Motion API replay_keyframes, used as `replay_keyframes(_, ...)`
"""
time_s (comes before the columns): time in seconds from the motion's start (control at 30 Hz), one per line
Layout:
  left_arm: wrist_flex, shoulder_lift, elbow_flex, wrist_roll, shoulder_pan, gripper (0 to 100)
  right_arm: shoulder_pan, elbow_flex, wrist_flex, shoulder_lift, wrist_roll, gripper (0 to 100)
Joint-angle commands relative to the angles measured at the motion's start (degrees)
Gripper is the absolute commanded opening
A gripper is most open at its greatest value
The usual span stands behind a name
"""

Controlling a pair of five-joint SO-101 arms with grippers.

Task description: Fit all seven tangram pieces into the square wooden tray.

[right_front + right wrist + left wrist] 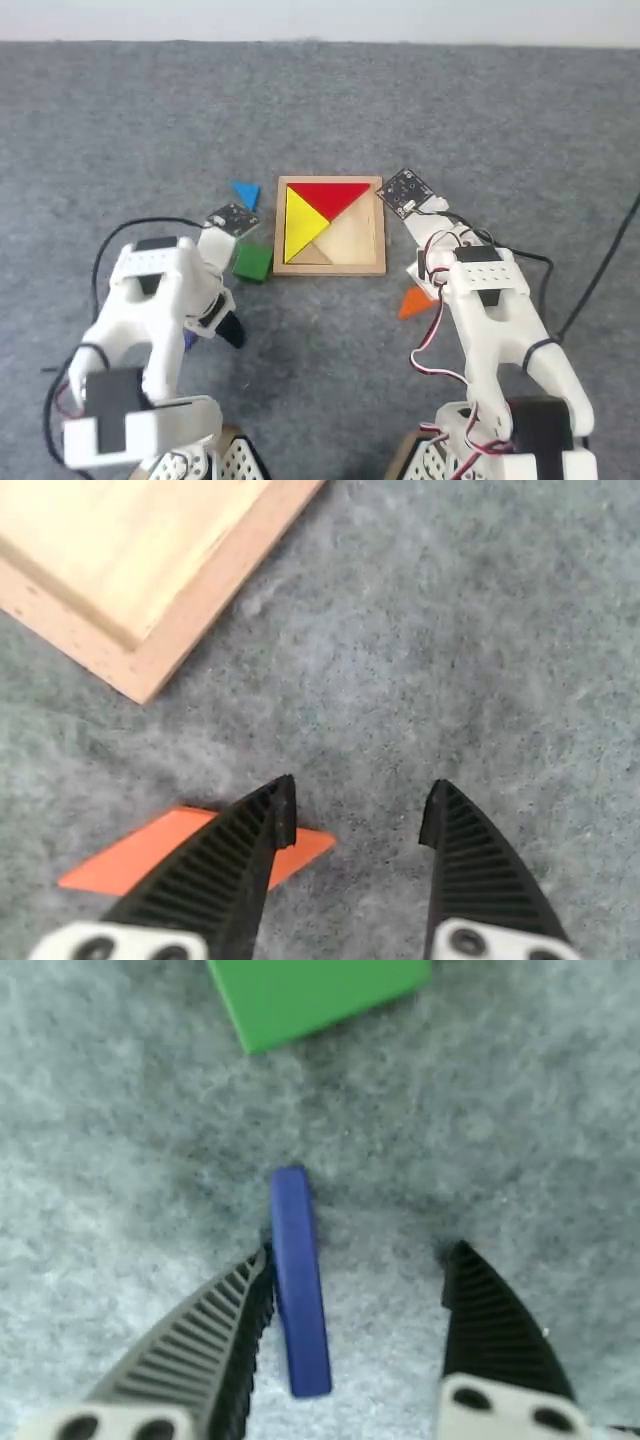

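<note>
At centre frame in the high view, the square wooden tray (330, 269) lies flat on the grey worktop (480, 120). A red triangle (328, 197) fills the tray's upper part, its long edge along the top rim. A yellow triangle (300, 225) fills the left part, its long edge along the left rim. The two meet along a diagonal. The right part of the tray floor is bare wood. A tan triangular area (310, 255) sits at the lower rim; whether it is a piece or floor cannot be told.

Outside the tray:
- The light-blue triangle (246, 193) lies left of the upper left corner, apart from the rim.
- The green square (252, 262) lies just beside the lower left corner, with a narrow gap.
- The orange piece (414, 301) lies below and right of the lower right corner, near it.

The left arm (160, 300) stands at lower left, the right arm (490, 310) at lower right. Grey worktop runs between them below the tray.

The left jaws are spread, low over the worktop. A dark-blue piece (298, 1280) stands on edge between them, touching one of the fingers (200, 1350) and apart from the other. The green square (310, 995) lies beyond it.

The right jaws are spread and pinch nothing. The orange piece (130, 860) lies partly under one of them, and a tray corner (150, 670) lies beyond.
</note>
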Motion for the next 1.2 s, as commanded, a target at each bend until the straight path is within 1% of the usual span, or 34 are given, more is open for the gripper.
replay_keyframes(0.0,1.41,2.37,-4.70,-3.60,0.26,26,0.66,-0.18,-0.57,-0.48,-0.62,21.6)
replay_keyframes(0.23,0.35,2.37,-5.05,-4.31,0.09,24,0.48,-0.18,-0.66,-0.31,-0.62,21.6)
replay_keyframes(0.33,-0.79,2.37,-6.29,-4.48,-1.32,18,0.48,-0.18,-0.66,-0.31,-0.62,21.6)
replay_keyframes(0.4,-0.53,2.29,-7.43,-6.59,-1.85,13,0.48,-0.18,-0.66,-0.31,-0.62,21.6)
replay_keyframes(0.5,3.25,2.29,-9.10,-9.58,-1.67,10,0.48,-0.18,-0.66,-0.31,-0.62,21.6)
replay_keyframes(0.73,10.29,2.29,-14.11,-7.74,-1.76,9,0.57,-0.18,-0.75,-0.31,-0.62,21.6)
replay_keyframes(0.8,10.64,2.29,-14.37,-7.74,-1.67,9,0.57,-0.18,-0.75,-0.31,-0.62,21.6)
replay_keyframes(0.93,10.64,2.29,-14.55,-7.74,-1.41,1,0.66,-0.18,-0.75,-0.31,-0.62,21.6)
replay_keyframes(1.17,10.90,2.29,-14.55,-7.74,-1.41,1,0.66,-0.18,-0.75,-0.31,-0.62,21.6)
